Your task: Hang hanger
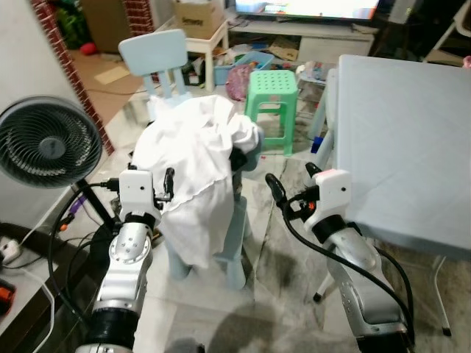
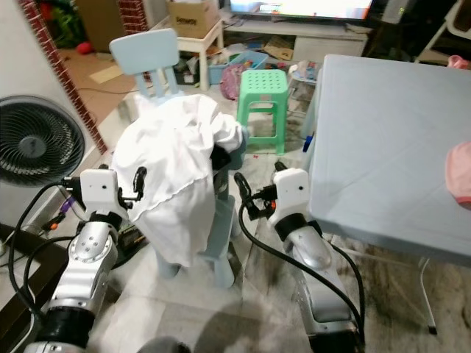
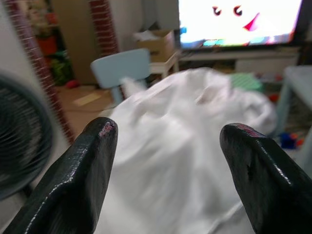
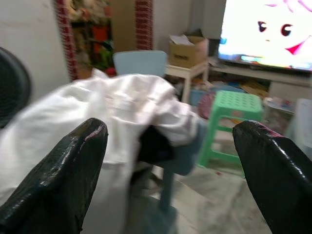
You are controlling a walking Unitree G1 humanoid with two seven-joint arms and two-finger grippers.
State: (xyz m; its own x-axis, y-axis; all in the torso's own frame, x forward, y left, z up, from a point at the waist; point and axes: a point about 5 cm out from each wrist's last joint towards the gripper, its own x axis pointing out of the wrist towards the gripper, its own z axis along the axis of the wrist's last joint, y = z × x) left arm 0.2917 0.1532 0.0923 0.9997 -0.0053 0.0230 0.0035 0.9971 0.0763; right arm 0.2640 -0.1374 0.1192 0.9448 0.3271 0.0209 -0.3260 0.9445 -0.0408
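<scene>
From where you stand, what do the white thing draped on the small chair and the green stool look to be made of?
White garment: thin woven cloth, matte; it folds, droops and hangs with a soft edge over the pale blue chair.
Green stool: probably moulded plastic, smooth with a slight sheen, its seat patterned with a grid of small holes.
Both end effectors, left and right, are open and apart from the cloth.

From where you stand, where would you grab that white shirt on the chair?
Probably the bunched top of the shirt, where folds heap over the chair. Come from the front; the left claw, open, is already beside its hanging side. No hanger can be made out.
</scene>
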